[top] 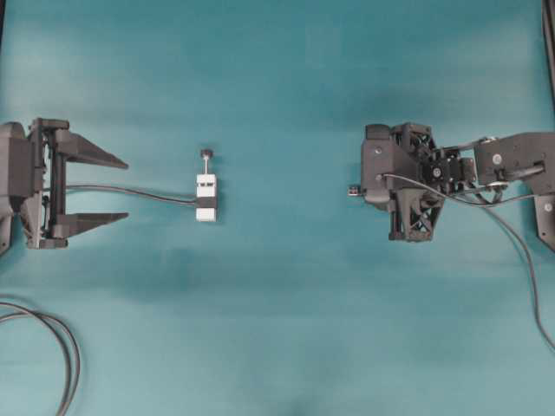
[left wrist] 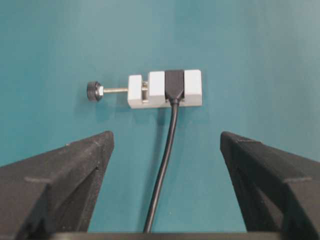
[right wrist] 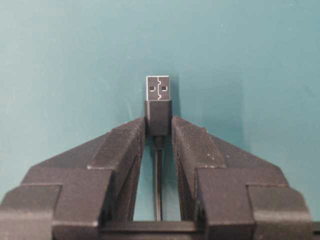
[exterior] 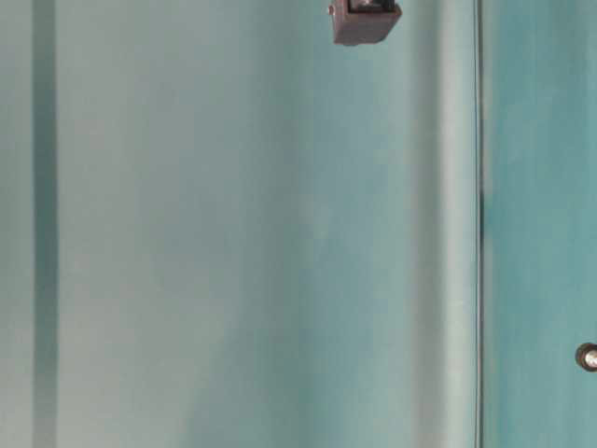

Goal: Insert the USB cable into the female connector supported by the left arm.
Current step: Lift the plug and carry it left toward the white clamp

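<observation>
The female connector [top: 206, 198], a white block with a black band and a stem ending in a black knob [left wrist: 93, 91], lies on the teal table. Its thin black tail [left wrist: 167, 160] runs back between the fingers of my left gripper [top: 127, 190]. That gripper stands wide open to the left of the block and touches nothing. In the left wrist view the block [left wrist: 165, 89] lies ahead of the spread fingertips [left wrist: 102, 145]. My right gripper [right wrist: 158, 125] is shut on the black collar of the USB cable [right wrist: 158, 117]. Its silver plug [right wrist: 158, 88] sticks out past the fingertips and points left [top: 353, 190], well apart from the block.
Thick black cables [top: 52, 334] loop at the table's lower left corner. A thin cable [top: 520, 251] trails from the right arm toward the right edge. The table-level view shows blurred teal and a small dark box [exterior: 364, 21] at its top edge.
</observation>
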`<state>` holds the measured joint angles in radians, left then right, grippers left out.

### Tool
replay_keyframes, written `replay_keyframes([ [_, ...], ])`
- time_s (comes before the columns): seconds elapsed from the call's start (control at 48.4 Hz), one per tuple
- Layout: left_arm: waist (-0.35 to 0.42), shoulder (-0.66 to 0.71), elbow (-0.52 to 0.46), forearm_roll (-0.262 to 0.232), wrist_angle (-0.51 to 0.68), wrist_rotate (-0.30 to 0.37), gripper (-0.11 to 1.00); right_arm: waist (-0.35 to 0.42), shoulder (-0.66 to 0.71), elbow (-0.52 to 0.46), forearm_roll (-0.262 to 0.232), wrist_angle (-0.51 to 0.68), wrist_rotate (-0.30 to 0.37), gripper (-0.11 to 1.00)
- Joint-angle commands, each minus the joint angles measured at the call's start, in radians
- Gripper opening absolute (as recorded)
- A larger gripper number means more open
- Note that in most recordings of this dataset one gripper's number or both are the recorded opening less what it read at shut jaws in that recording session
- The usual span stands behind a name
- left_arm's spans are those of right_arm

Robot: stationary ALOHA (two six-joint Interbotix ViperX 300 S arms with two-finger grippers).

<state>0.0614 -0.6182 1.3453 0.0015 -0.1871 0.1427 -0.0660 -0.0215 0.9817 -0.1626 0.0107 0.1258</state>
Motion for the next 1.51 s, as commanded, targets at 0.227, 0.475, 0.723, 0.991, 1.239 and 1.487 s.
replay_keyframes([
  [0.227,-0.002,0.002,0.005,0.002,-0.034,0.0,0.93,0.044,-0.075,-0.227,-0.002,0.311,0.009,0.2],
  [0.475,-0.014,0.002,0.028,0.002,-0.087,0.0,0.93,0.087,-0.038,-0.4,0.002,0.658,0.029,0.2],
  [0.723,-0.026,0.025,0.04,0.002,-0.13,0.002,0.93,0.089,0.057,-0.511,0.003,0.676,0.146,0.2],
  [0.991,-0.028,0.13,0.041,0.002,-0.221,0.003,0.92,0.106,0.238,-0.732,0.002,0.744,0.153,0.2],
  [1.239,-0.026,0.262,0.029,0.002,-0.33,-0.003,0.92,0.106,0.305,-0.801,-0.028,0.727,0.152,0.2],
  [1.487,-0.028,0.387,-0.032,0.0,-0.385,-0.003,0.92,0.106,0.373,-0.87,-0.075,0.687,0.15,0.2],
])
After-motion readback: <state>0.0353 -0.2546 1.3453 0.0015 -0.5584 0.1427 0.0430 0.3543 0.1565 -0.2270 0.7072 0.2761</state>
